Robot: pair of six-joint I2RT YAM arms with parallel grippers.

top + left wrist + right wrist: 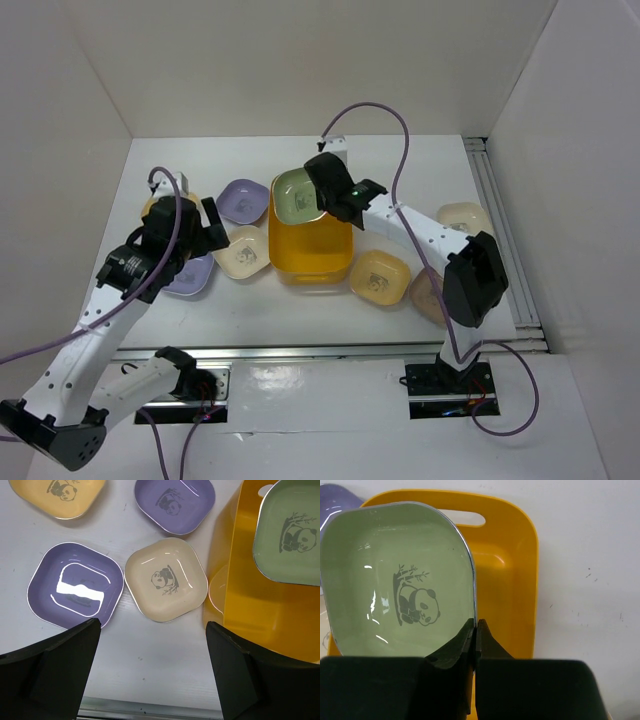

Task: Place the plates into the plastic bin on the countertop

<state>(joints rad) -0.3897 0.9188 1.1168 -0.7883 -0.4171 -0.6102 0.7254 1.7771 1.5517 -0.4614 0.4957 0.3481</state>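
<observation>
The right gripper is clamped on the right rim of a green plate, its two fingers pressed together with the edge between them. It holds the dish over the far end of the plastic bin, just near of the handle slot in the bin's far rim; whether the plate touches the bin cannot be told. The bin stands lengthwise at the middle of the white countertop. To its left the left gripper hangs above the surface with its fingers spread wide and nothing between them. A cream plate lies flat below it, just beside the bin's left wall. A lavender plate lies further left, close to the cream one but apart from it. Beyond these two, on the far side, rest a second lavender plate and a yellow plate – each carries a small panda print at its centre. On the right of the bin a tan plate sits near its near right corner. A brownish plate lies partly under the right arm, and a pale cream plate lies further right and farther back.
</observation>
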